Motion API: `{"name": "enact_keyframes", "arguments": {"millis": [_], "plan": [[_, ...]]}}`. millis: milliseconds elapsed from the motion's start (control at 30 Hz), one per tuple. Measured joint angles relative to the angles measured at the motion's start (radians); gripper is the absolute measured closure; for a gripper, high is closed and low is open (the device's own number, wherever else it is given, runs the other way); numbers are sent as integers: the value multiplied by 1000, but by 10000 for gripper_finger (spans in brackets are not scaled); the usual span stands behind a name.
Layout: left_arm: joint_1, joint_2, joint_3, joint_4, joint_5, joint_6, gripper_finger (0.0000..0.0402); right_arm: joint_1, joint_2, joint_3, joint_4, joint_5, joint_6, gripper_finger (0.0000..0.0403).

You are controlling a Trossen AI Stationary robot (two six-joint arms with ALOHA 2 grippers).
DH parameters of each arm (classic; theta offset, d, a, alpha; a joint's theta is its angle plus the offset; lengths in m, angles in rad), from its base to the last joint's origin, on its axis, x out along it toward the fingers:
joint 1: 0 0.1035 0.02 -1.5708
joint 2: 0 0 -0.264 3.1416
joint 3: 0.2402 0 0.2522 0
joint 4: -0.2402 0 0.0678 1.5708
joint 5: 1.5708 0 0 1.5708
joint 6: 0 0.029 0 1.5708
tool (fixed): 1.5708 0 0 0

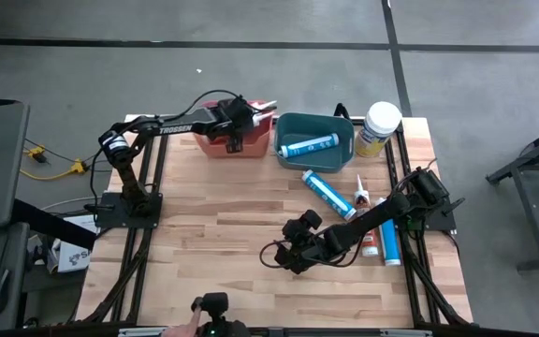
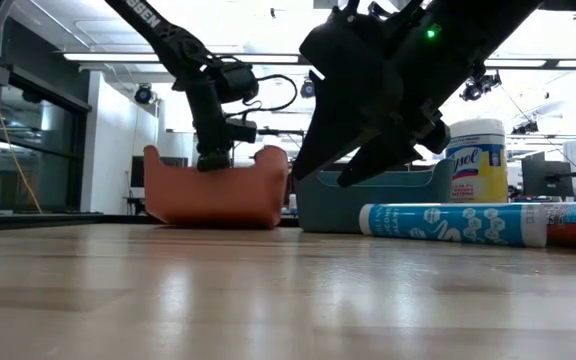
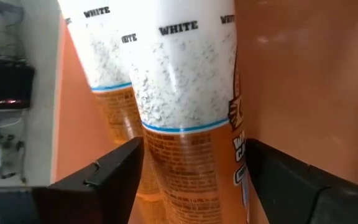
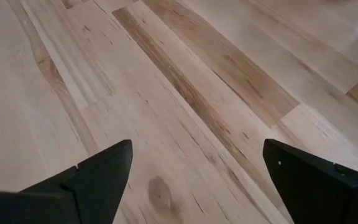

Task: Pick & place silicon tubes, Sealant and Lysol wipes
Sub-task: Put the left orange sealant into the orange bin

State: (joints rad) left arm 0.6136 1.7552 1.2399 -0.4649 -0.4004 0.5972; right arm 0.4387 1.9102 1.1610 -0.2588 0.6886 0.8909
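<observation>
My left gripper (image 1: pixel 235 139) reaches down into the red bin (image 1: pixel 209 145) and is shut on a white-and-orange sealant tube (image 3: pixel 185 93). A second like tube (image 3: pixel 95 56) lies beside it. My right gripper (image 1: pixel 290 256) is open and empty, a little above the bare wood (image 4: pixel 185 93) at mid-table. The Lysol wipes canister (image 1: pixel 379 126) stands upright at the far right, beside the teal bin (image 1: pixel 342 154). That bin holds one blue tube (image 1: pixel 307 146). Another blue tube (image 1: pixel 327 194) lies on the table. My left gripper pinches the white-and-orange tube between its two fingers, on the orange printed part (image 3: pixel 185 180) just past the white part. The fingers come from above and lie across the tube. The tube is inside the red bin, its white end (image 1: pixel 266 106) at the bin's far right corner.
A nozzle-tipped white-and-red tube (image 1: pixel 360 195) and a blue tube (image 1: pixel 389 239) lie near the right arm's base. In the low view the blue tube (image 2: pixel 453 225) lies in front of the teal bin (image 2: pixel 368 205).
</observation>
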Motion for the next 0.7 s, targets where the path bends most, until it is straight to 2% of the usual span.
{"name": "enact_keyframes", "arguments": {"millis": [400, 567, 700], "plan": [[-35, -7, 37, -82, 54, -26, 138, 0, 0, 0, 6, 0, -1, 45], [-71, -7, 38, -79, 25, -25, 138, 0, 0, 0, 6, -1, -1, 45], [-100, -7, 38, -87, -44, -24, 138, 0, 0, 0, 8, -6, -3, 45]]}}
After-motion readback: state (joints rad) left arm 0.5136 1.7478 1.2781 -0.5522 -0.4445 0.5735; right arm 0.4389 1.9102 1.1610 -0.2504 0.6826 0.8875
